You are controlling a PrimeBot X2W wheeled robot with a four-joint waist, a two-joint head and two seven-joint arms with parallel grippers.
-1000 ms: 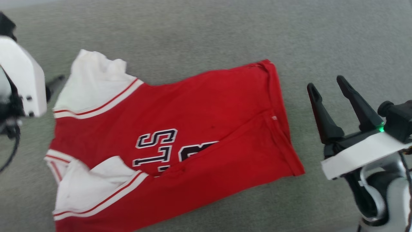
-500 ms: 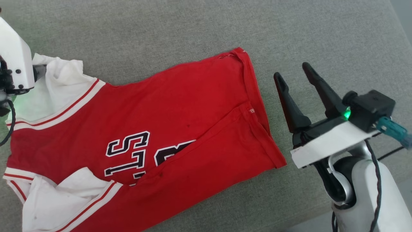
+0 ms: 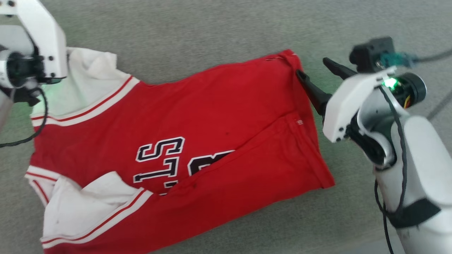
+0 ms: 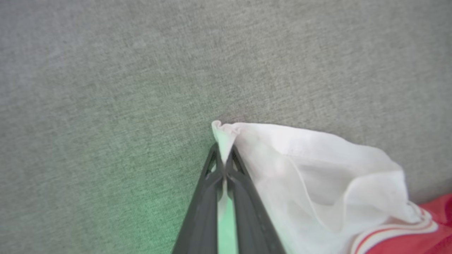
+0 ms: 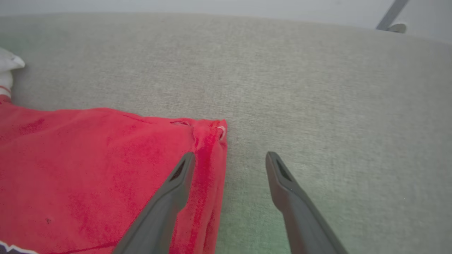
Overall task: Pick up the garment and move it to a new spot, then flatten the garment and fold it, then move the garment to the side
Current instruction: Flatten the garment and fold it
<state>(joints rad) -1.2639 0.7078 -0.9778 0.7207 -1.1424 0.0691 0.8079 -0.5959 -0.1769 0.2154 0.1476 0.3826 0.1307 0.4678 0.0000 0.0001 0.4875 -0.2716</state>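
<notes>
Now my left fingers (image 4: 224, 151) have just clamped the shirt's (image 3: 212, 123) white sleeve (image 4: 300, 158); right fingers (image 5: 230, 157) gape wide astride the hem (image 5: 208, 148), gripping nothing.

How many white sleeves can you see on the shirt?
2. One white sleeve at the head view's upper left, its tip pinched in the left gripper; the other sleeve at the lower left, untouched. None seems hidden.

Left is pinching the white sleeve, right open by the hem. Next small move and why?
Likely close the right gripper on the hem corner of the garment. Its open fingers straddle the hem edge, one over red cloth, one over the grey surface, while the left gripper is shut on the white sleeve end. Gripping both ends would allow a lift.
</notes>
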